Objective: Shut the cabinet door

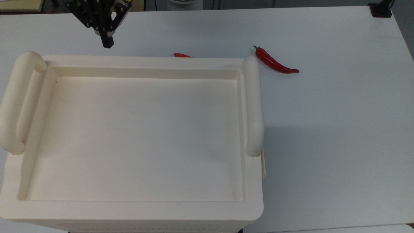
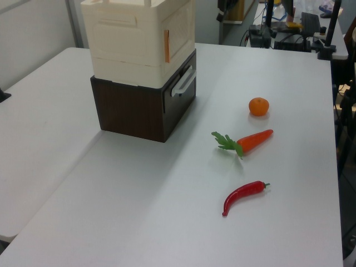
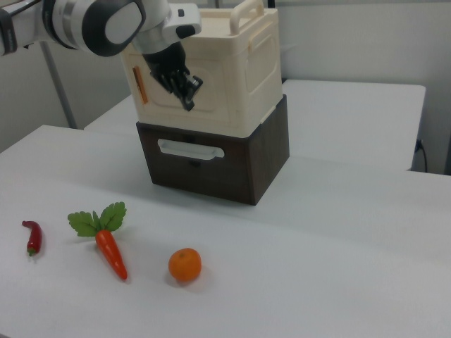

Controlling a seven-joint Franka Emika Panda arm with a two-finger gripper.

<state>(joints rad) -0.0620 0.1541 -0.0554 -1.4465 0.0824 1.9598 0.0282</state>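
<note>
Your white table [image 2: 289, 67] carries the large cream plastic cabinet [image 3: 239, 70] on a dark brown drawer box [image 3: 232, 165]. The flat cream cabinet door [image 3: 180, 81] sits flush on its front. Black two-finger gripper [image 3: 189, 98] hangs just before it, fingers pinched together, holding nothing. Carrot [image 3: 109, 248], red chilli [image 2: 243, 194] and orange [image 3: 184, 265] lie well apart.

open table [image 3: 338, 232] beside cabinet [image 3: 239, 77], carrot [image 3: 109, 250], orange [image 3: 184, 265] ahead
</note>
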